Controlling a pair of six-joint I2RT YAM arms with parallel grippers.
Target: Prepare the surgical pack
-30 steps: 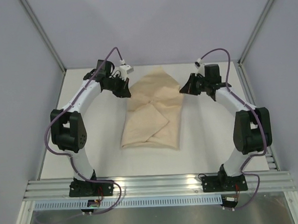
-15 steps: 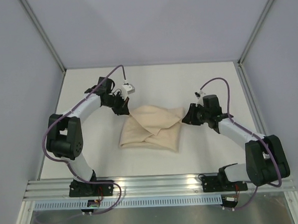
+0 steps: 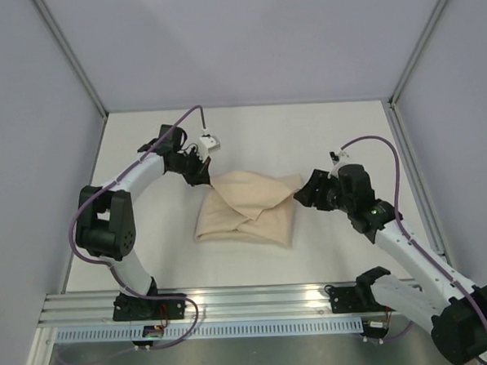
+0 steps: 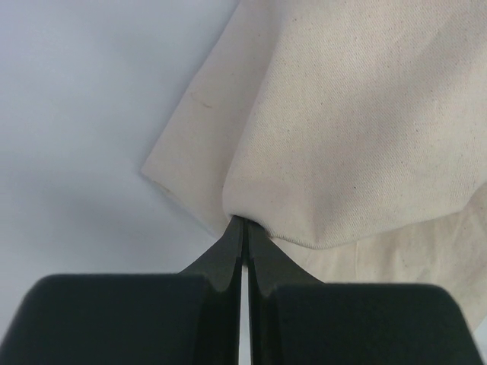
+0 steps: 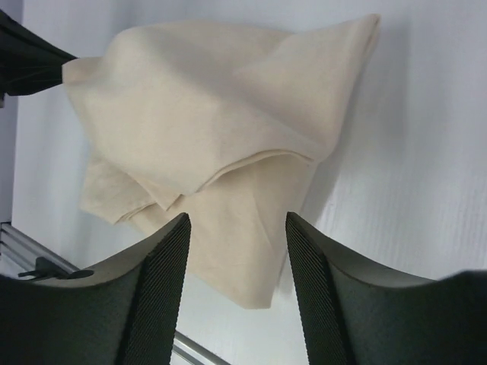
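The surgical pack (image 3: 249, 211) is a tan cloth bundle folded over itself on the white table, at the centre. My left gripper (image 3: 206, 178) is shut on the bundle's far left corner (image 4: 243, 217), the cloth draping away from the pinched tips. My right gripper (image 3: 303, 194) stands open just off the bundle's right corner, apart from the cloth. In the right wrist view the folded cloth (image 5: 221, 137) lies beyond the spread fingers (image 5: 163, 266) with nothing between them. Whatever the bundle holds is hidden.
Aluminium rails (image 3: 258, 300) run along the near edge between the arm bases. Grey walls with metal posts (image 3: 69, 57) close in the table on the left, right and back.
Both arms drew the far edge of the cloth toward the near side, folding the bundle shorter. My right gripper has opened and let go of its corner, having moved toward the near side.
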